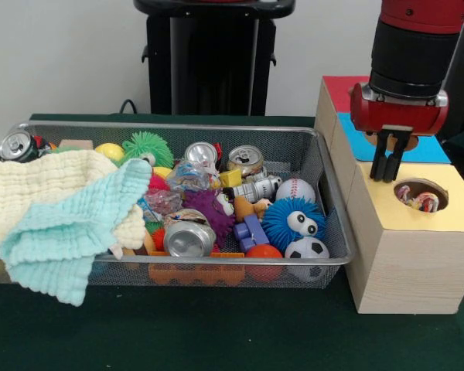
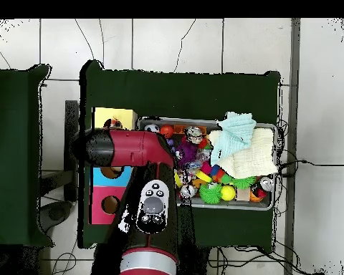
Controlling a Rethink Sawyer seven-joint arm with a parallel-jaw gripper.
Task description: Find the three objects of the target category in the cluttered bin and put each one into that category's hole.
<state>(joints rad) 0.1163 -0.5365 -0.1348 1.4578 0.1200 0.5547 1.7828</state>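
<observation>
The wire mesh bin point(image 1: 329, 166) fills the left and middle of the front view and also shows in the overhead view point(image 2: 276, 129). My gripper point(image 1: 387, 171) hangs over the yellow-topped box point(image 1: 387, 209), just left of and behind its round hole point(image 1: 431, 185). The fingers stand close together with nothing between them. Two confetti-spotted white wads lie inside the hole. Two more wrinkly spotted wads point(image 1: 187, 176) point(image 1: 162, 202) lie among the toys in the bin. In the overhead view the arm point(image 2: 125, 147) hides the gripper.
A blue-topped box point(image 1: 363, 145) and a red-topped box point(image 1: 340, 86) stand behind the yellow one. The bin holds silver cans point(image 1: 187, 238), spiky balls, a baseball, a soccer ball and blocks. A cream and mint cloth point(image 1: 62, 209) drapes over its left end.
</observation>
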